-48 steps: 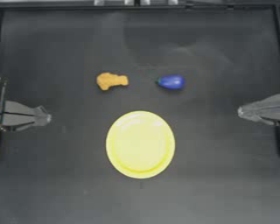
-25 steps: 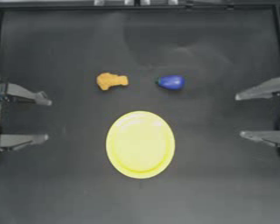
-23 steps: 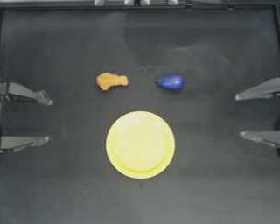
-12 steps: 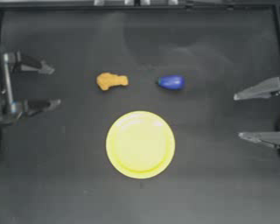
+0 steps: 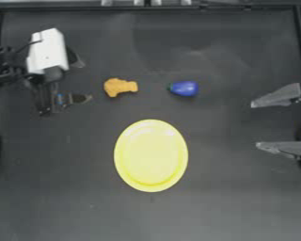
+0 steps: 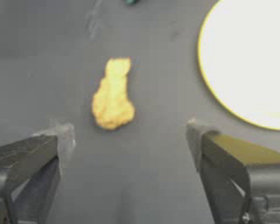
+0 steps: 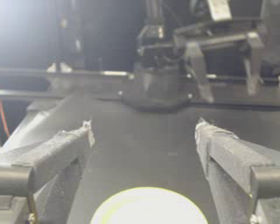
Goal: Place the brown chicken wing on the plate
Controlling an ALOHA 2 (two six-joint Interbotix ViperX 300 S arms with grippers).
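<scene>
Since the earlier frame, left hand (image 5: 75,80) has advanced from the table edge toward brown chicken wing (image 5: 120,87), jaws wide apart, holding nothing. Wing lies on table (image 5: 228,197) beyond plate (image 5: 150,155). Right hand (image 5: 269,124) remains parked, open.

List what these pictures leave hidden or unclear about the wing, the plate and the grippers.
- Brown chicken wing: its underside is hidden in both views showing it.
- Plate: cut off by the edge in the left wrist view; the right wrist view shows only a glaring sliver.
- Left gripper: open; in the top view its wrist camera covers one jaw.
- Right gripper: open, parked at the right; its arm is cut off by the edge.
</scene>
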